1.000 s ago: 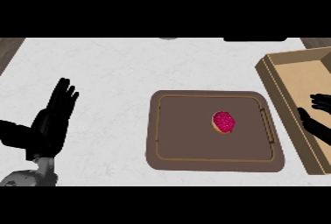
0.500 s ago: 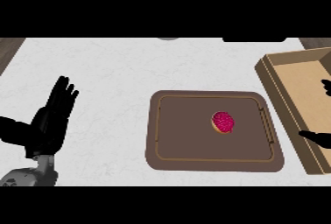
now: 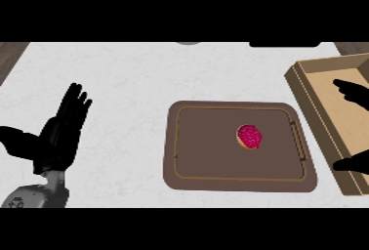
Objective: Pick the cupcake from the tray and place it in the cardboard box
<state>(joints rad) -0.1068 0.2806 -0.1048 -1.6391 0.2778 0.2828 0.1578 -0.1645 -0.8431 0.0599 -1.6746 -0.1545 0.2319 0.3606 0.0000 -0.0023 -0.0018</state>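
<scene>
Cupcake [image 3: 250, 136], pink-topped, sits in the right half of the brown tray [image 3: 216, 166], touched by nothing. No writing or label shows on it, the tray or the cardboard box [image 3: 311, 100], which lies open just beside the tray at the desk's right edge. The right robot hand [image 3: 353, 92] shows only partly over the box; whether its fingers are spread I cannot tell. The left robot hand [image 3: 61, 132] rests near the desk's left edge, fingers straight and apart. The desk [image 3: 144, 73] is white, faintly marbled.
</scene>
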